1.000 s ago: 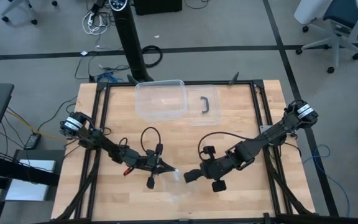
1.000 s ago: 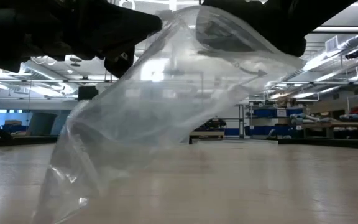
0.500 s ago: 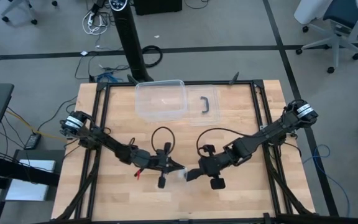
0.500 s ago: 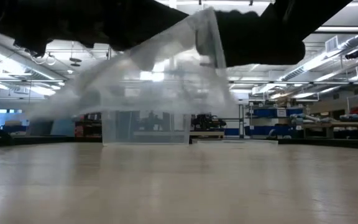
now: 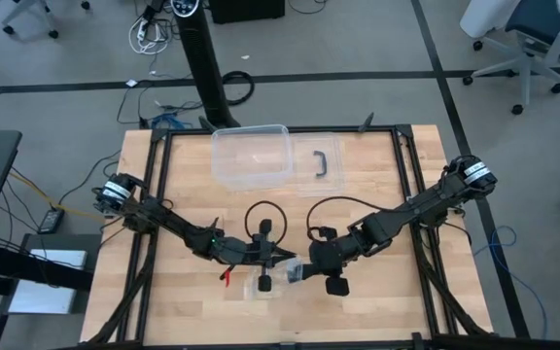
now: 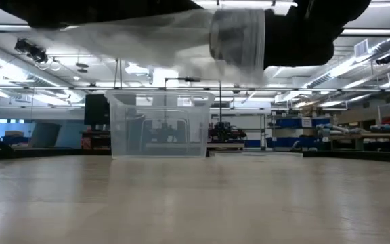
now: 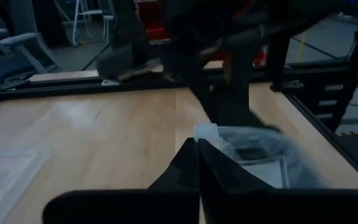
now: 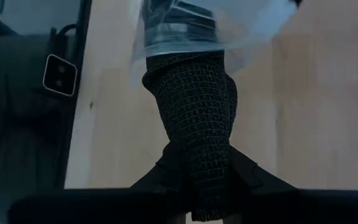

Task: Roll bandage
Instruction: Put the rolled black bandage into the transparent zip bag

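Note:
The bandage (image 8: 194, 106) is black mesh fabric. One end sits between my right gripper's (image 8: 194, 180) shut fingers and the other end reaches into the mouth of a clear plastic bag (image 8: 185, 25). My left gripper (image 7: 197, 152) is shut on the bag (image 7: 260, 155) from the other side. In the high view both grippers meet near the table's near edge, the left gripper (image 5: 282, 261) and the right gripper (image 5: 304, 271), with the bag (image 5: 265, 282) and the bandage (image 5: 291, 276) between them. In the low view the bag (image 6: 147, 30) lies about level, high above the table, with the bandage (image 6: 239, 34) dark inside it. My left gripper pinches an edge of the clear bag (image 7: 209, 132) between its two fingers, coming level from the table's left side; one layer or several, I cannot tell. The bag is lifted clear of the table. My right gripper pinches the bandage's near end (image 8: 194, 146) between its two fingers, pointing steeply down and coming from the table's right side. The bandage runs on along the fingers into the bag's mouth (image 8: 179, 43) and is clear of the table.
A clear plastic box (image 5: 251, 156) stands at the table's far side, also showing in the low view (image 6: 158, 125). Its lid with a black handle (image 5: 321, 163) lies to its right. Bare wooden table top lies on either side of the grippers.
My left gripper has gone toward the table's right edge, closer to my right gripper. The bag, which hung down from the grippers with its lower end near the table, has swung up and now lies about level, clear of the table.

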Tool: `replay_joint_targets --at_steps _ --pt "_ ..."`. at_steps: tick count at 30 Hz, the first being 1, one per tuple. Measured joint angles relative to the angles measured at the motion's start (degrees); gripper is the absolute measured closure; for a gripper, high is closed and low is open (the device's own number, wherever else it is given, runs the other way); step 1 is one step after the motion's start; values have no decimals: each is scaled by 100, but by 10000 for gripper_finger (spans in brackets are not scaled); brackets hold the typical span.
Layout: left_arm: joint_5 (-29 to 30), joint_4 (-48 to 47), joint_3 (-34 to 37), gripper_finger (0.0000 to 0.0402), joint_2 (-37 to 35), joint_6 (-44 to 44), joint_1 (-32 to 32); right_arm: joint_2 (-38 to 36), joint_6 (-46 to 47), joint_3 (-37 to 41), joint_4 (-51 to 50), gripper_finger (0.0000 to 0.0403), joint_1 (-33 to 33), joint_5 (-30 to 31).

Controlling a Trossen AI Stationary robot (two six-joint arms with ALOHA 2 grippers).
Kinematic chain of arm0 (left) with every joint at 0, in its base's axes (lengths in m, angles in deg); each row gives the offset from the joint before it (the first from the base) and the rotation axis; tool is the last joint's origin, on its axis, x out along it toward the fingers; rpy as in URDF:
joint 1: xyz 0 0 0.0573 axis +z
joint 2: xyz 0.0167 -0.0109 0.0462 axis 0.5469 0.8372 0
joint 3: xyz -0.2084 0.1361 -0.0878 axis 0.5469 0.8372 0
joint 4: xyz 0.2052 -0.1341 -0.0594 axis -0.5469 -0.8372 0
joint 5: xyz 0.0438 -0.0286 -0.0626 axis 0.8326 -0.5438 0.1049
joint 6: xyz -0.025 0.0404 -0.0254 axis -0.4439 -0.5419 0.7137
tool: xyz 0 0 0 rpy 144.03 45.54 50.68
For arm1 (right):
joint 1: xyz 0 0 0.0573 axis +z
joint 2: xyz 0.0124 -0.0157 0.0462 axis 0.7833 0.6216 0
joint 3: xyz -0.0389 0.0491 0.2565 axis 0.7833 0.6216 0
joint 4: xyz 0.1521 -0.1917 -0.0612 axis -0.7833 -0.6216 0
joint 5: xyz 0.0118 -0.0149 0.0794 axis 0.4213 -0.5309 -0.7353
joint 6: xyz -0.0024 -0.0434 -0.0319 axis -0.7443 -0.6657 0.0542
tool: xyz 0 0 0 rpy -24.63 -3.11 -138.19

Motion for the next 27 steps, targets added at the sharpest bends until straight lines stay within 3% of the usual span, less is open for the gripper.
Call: replay_joint_targets --at_steps 24,27 --pt "329 79 -114 402 0 -93 -2 4 544 2 580 350 -378 -692" --pt "331 67 -114 402 0 -91 -2 4 571 2 564 336 -351 -728"
